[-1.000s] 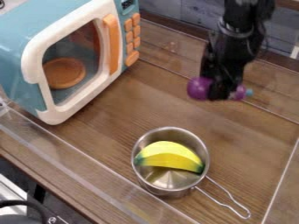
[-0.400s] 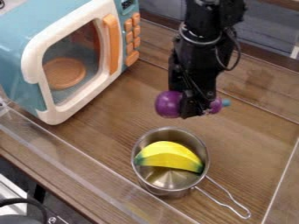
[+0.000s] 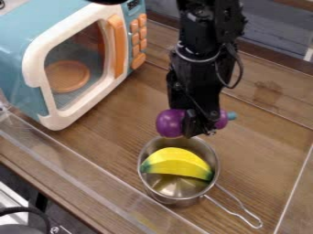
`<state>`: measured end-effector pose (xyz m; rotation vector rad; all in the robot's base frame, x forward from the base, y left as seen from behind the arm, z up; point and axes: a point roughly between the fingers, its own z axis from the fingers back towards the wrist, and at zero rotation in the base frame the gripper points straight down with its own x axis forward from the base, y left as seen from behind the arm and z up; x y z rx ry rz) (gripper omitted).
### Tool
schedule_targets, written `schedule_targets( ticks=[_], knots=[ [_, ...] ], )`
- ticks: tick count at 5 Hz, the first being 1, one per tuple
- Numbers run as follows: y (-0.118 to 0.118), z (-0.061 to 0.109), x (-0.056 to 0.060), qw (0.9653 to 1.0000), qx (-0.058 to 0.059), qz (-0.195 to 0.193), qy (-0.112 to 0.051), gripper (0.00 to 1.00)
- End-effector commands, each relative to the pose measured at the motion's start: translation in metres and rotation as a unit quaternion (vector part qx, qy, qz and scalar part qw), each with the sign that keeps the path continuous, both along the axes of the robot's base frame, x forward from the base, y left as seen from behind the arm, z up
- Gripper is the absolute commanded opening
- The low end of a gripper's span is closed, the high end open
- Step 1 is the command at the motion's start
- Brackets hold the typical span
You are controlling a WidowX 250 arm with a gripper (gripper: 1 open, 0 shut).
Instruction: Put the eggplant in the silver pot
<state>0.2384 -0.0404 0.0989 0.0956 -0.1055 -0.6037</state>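
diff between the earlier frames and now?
The gripper, already holding the eggplant, moved left in the view and toward the camera, to the silver pot's far rim. No new grasp, no release. Unchanged: pot, yellow piece inside it, teal microwave.

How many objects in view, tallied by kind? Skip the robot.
Eggplant, in the gripper: 1
Silver pot: 1
Yellow-green piece, in the pot: 1
Toy microwave: 1
Total: 4
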Motion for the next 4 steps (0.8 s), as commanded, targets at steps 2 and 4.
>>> schedule_targets(
  ticks=[2, 4],
  knots=[
    [-0.007, -0.001, -0.005, 0.9997, -0.015, 0.001, -0.02, 1.0],
    [-0.011, -0.016, -0.003, 0.9996, -0.02, 0.004, -0.017, 1.0]
  ],
)
